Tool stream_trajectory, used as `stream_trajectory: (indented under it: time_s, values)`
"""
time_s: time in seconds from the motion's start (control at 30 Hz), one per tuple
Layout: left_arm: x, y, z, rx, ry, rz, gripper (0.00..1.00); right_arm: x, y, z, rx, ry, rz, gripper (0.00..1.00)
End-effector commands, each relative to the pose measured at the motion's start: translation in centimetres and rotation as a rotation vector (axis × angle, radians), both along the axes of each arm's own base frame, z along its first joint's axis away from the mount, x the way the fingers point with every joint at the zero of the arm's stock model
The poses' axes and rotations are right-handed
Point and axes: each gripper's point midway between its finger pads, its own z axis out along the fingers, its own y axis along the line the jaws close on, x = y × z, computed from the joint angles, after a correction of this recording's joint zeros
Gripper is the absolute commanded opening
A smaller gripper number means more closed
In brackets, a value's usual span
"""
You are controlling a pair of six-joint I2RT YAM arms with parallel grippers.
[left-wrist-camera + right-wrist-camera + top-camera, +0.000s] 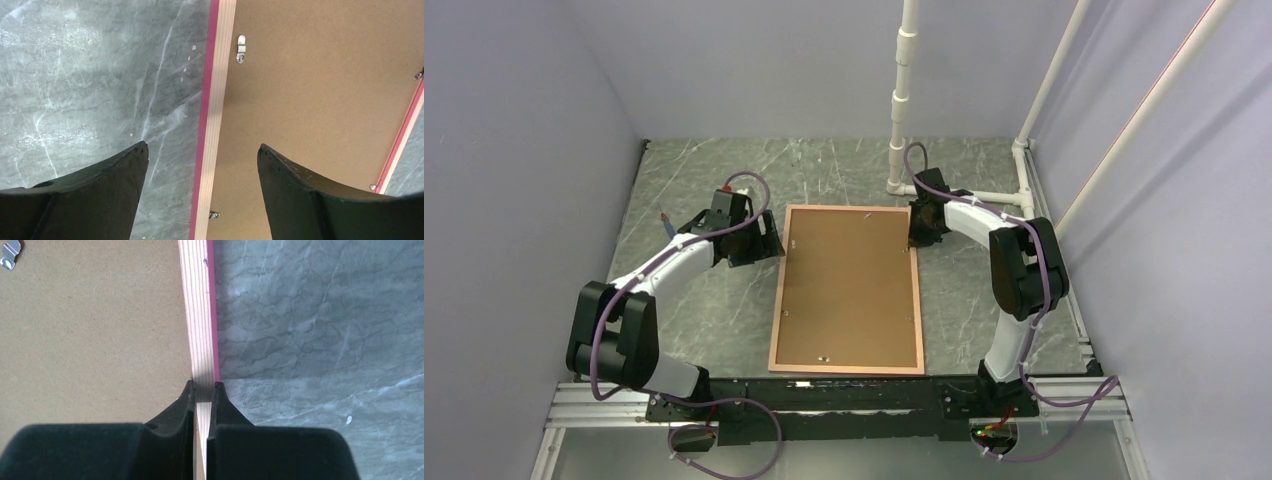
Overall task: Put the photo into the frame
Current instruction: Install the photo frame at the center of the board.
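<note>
Here the right gripper (204, 386) pinched shut on one rail of the thin rectangular pale-wood, pink-edged frame (197, 300), just beside its matte brown fibreboard backing board (90, 330). The left gripper (202, 146) gaped wide, its jaws astride the opposite rail.

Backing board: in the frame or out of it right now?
In. The brown backing board fills the frame, and a metal tab lies on it near the edge.

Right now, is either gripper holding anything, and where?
The right gripper is pinched on the frame, across its right side rail near the far corner. The left gripper hangs open over the left rail, holding nothing.
</note>
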Motion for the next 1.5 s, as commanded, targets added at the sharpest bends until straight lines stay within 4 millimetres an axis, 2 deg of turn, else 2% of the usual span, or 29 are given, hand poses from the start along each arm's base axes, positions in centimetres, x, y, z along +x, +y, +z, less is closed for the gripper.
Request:
stream_trajectory:
  time_s: [0.0,0.23,0.27,0.33,0.4,0.47,0.57,0.83,1.03,1.3,1.37,1.47]
  values:
    - [0.6,0.1,0.4,0.038,-0.014,-0.009,0.83,-1.3,-0.8,-0.1,-0.032,0.02,-0.023,0.0]
    - [1.3,0.1,-0.2,0.081,-0.001,-0.021,0.84,-0.8,0.2,3.4,0.042,-0.088,0.027,0.0]
    - [1.4,0.0,-0.3,0.086,0.0,-0.023,0.84,-0.7,0.2,3.8,0.043,-0.098,0.029,0.09]
    - [1.7,0.0,-0.6,0.098,0.005,-0.025,0.85,-0.9,0.6,4.5,0.069,-0.105,0.042,0.4]
    - [2.0,-0.2,-1.0,0.103,0.008,-0.03,0.85,-1.2,0.7,4.9,0.091,-0.116,0.042,0.61]
    - [2.4,-0.6,-1.1,0.1,0.012,-0.043,0.85,-1.6,1.0,5.5,0.124,-0.128,0.041,0.76]
    - [3.0,-1.3,-1.1,0.104,0.009,-0.065,0.85,-2.5,1.5,5.6,0.171,-0.123,0.044,0.9]
    - [5.5,-2.8,-0.9,0.177,0.01,-0.109,0.85,-5.6,2.4,4.0,0.275,-0.081,0.041,0.96]
    - [7.1,-3.4,-2.5,0.266,0.049,-0.101,0.85,-7.2,2.3,2.6,0.29,-0.047,0.038,0.96]
    - [8.2,-4.2,-4.4,0.34,0.098,-0.104,0.76,-7.4,2.3,2.6,0.288,-0.047,0.044,0.96]
    - [8.0,-4.2,-4.9,0.358,0.113,-0.103,0.73,-7.4,2.2,2.6,0.284,-0.048,0.04,0.96]
    - [7.5,-3.9,-5.6,0.377,0.129,-0.107,0.62,-7.3,2.1,2.7,0.287,-0.06,0.033,0.96]
